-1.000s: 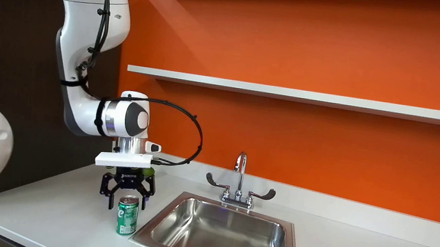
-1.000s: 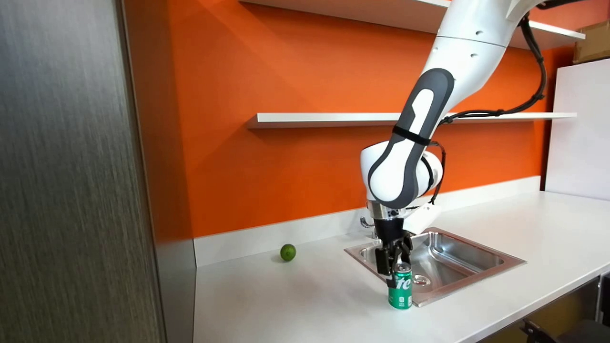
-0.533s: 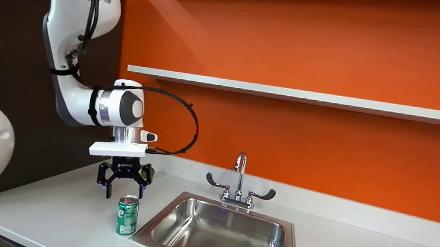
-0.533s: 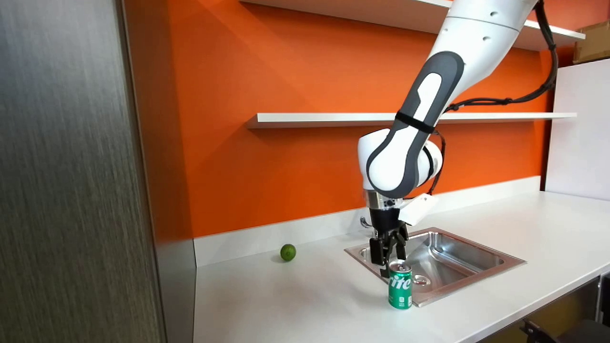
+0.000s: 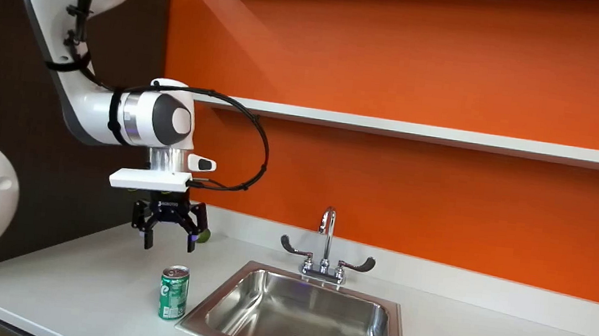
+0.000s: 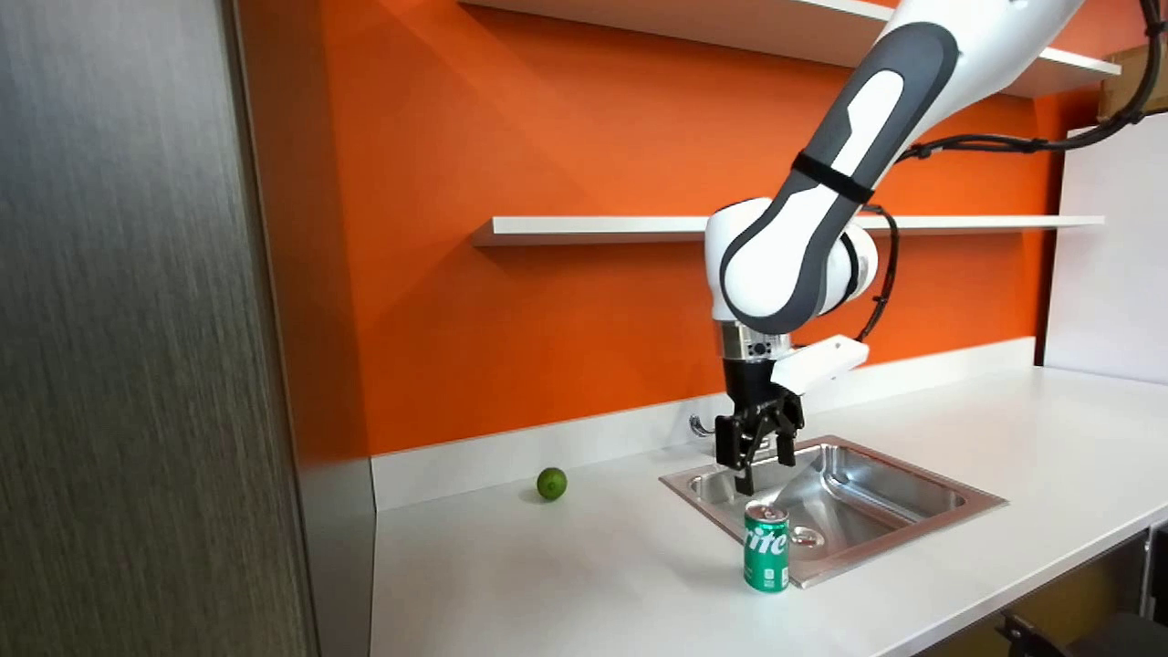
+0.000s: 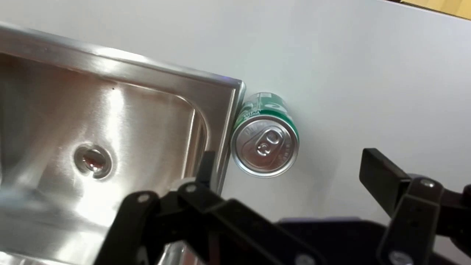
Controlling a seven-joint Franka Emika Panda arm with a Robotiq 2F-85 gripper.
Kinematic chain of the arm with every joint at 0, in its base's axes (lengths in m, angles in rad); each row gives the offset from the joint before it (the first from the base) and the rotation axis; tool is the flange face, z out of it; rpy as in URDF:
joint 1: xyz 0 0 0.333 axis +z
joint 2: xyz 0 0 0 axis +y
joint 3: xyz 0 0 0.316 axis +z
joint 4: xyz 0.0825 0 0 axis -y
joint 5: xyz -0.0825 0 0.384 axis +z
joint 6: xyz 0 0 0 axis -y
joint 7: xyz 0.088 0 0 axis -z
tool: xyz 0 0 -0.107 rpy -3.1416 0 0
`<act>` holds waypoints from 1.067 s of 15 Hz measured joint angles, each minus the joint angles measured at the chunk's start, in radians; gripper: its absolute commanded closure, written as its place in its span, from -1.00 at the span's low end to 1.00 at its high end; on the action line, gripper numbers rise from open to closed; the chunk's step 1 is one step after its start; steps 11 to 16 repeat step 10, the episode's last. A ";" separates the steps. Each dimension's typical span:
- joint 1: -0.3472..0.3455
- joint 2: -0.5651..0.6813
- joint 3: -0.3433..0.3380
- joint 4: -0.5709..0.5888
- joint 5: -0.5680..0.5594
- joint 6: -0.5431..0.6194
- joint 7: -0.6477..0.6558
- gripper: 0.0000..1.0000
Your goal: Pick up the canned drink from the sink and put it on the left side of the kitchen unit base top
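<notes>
Lifted higher than 1 second ago, the spread jaws hang clear of the green drink can (image 5: 173, 294) standing upright on the bench (image 5: 92, 285) just beside the sink (image 5: 284, 316), long axis vertical, silvery top (image 7: 265, 145) up.

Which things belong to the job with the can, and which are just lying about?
For the job:
canned drink, upright on the countertop
sink, beside it
gripper, open, holding nothing

Just lying about:
green ball-shaped object
cardboard box, high up
</notes>
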 measured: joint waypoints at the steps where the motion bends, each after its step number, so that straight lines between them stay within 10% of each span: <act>1: -0.005 -0.032 -0.002 -0.012 0.019 -0.016 0.011 -1.00; 16: -0.083 -0.283 -0.046 -0.088 0.086 -0.190 0.057 -1.00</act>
